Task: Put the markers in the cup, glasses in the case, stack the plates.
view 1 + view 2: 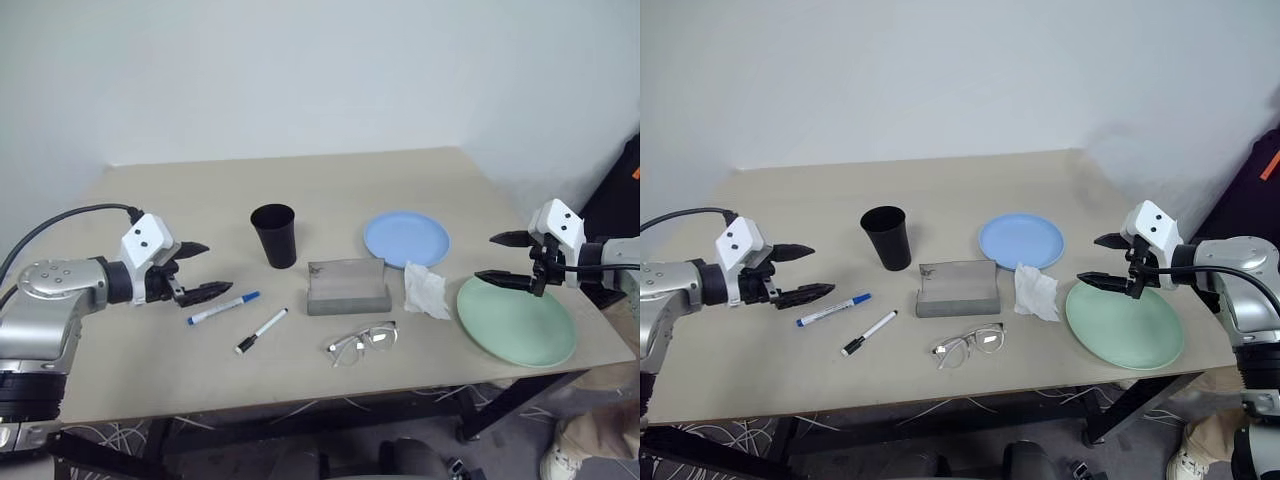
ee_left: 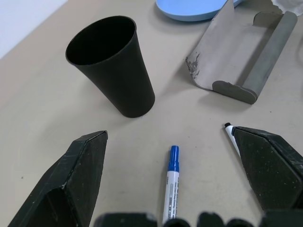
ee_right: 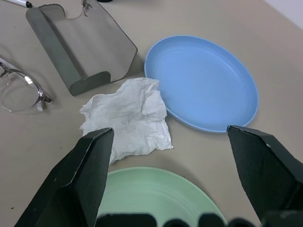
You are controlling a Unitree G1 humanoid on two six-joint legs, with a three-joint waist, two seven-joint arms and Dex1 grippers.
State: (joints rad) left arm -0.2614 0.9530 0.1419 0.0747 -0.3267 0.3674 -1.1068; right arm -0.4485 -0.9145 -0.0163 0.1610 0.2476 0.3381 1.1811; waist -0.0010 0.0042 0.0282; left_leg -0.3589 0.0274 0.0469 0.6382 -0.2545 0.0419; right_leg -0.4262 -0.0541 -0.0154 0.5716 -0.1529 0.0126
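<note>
On the tan table (image 1: 330, 180) stands the black cup (image 1: 274, 235), upright. In front of it lie a blue-capped marker (image 1: 222, 308) and a black-capped marker (image 1: 261, 331). The gray case (image 1: 347, 286) lies open at the middle, with the clear glasses (image 1: 362, 342) in front of it. A light blue plate (image 1: 407, 238) sits behind a pale green plate (image 1: 516, 319) at the right. My left gripper (image 1: 200, 270) hovers open above the blue-capped marker (image 2: 171, 183), holding nothing. Over the green plate's far left rim my right gripper (image 1: 505, 259) hangs open and empty.
A crumpled white tissue (image 1: 426, 291) lies between the case and the green plate. The green plate sits close to the table's right front edge. A white wall rises behind the table. Cables lie on the floor under the front edge.
</note>
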